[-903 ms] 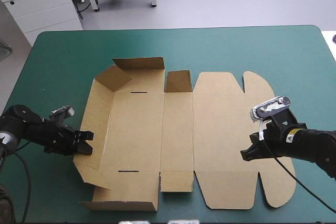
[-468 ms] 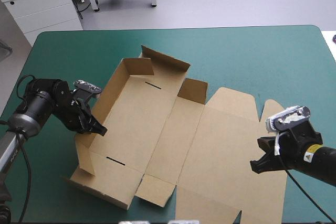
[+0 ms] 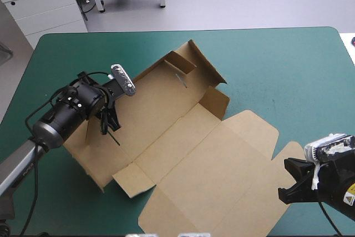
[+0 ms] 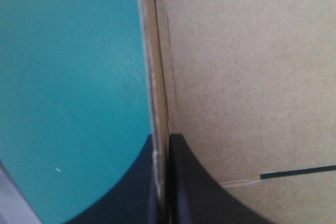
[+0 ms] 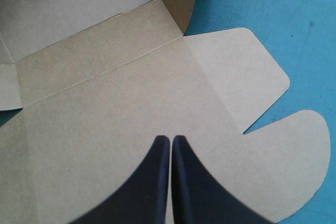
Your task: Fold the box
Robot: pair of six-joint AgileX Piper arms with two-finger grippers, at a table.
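The brown box lies slantwise across the teal-green table. Its far end wall and a small side flap stand raised, and the lid lies flat toward the front right. My left gripper is shut on the box's raised left wall. In the left wrist view the wall's edge runs up from between the fingers of that gripper. My right gripper sits at the lid's rounded flap. In the right wrist view it is shut above the flat lid, with no board seen between its fingers.
The lid's near corner reaches the table's front edge. Teal-green cover shows beyond the box toward the far and right edges. A slot is cut in the box floor beside the held wall.
The left gripper has swung toward the table's middle and far side, turning the box clockwise and raising its left wall. The right gripper has drawn back toward the front right corner.
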